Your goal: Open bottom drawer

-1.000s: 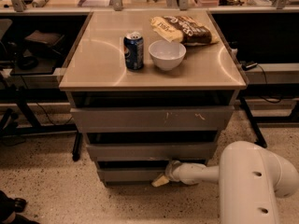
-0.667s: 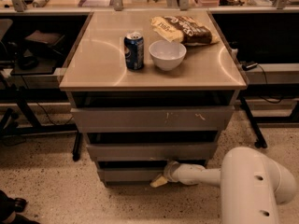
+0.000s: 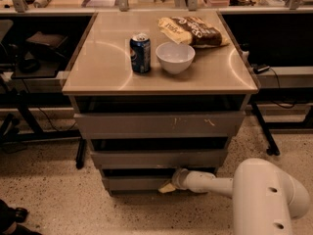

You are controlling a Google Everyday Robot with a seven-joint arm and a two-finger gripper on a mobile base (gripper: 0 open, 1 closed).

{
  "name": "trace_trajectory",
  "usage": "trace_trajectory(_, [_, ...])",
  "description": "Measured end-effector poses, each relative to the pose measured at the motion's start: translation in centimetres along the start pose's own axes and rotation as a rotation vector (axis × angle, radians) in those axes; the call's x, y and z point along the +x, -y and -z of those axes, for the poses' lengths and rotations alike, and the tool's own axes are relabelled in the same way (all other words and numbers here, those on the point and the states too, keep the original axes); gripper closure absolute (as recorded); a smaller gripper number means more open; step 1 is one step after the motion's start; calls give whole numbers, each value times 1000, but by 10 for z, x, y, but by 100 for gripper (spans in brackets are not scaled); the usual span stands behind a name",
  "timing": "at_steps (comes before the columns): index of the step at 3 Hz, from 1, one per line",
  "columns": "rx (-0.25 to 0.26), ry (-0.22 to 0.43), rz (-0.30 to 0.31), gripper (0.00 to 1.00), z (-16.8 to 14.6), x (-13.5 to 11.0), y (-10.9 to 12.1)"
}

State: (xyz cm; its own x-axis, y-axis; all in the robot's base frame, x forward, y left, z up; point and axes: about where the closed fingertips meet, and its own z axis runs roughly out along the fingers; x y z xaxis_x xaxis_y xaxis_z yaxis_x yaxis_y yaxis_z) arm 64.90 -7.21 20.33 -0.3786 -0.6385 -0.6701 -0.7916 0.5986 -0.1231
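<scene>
A white arm (image 3: 210,184) reaches low across the floor to the bottom drawer (image 3: 132,182), the lowest of three grey fronts under the desk (image 3: 107,75). The claw (image 3: 167,187) sits against the drawer's right part; open or closed cannot be told. Above stand a can (image 3: 140,53), bowl (image 3: 175,57) and snack bag (image 3: 193,31).

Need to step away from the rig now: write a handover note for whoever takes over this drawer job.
Gripper: low down, at the front of the plain grey bottom drawer, towards its right; arm reaches in from the right.
Drawer: lowest of three in the grey cabinet; does not look pulled out.
Done: approach.
Left: pull it open.
On top: blue drinks can, white round bowl, brown snack bag.
</scene>
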Motion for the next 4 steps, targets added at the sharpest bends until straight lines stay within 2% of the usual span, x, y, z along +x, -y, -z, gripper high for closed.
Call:
trace_trajectory(3, [0, 0, 0, 83, 0, 0, 0])
trace_trajectory(4, [-1, 0, 0, 100, 0, 0, 0])
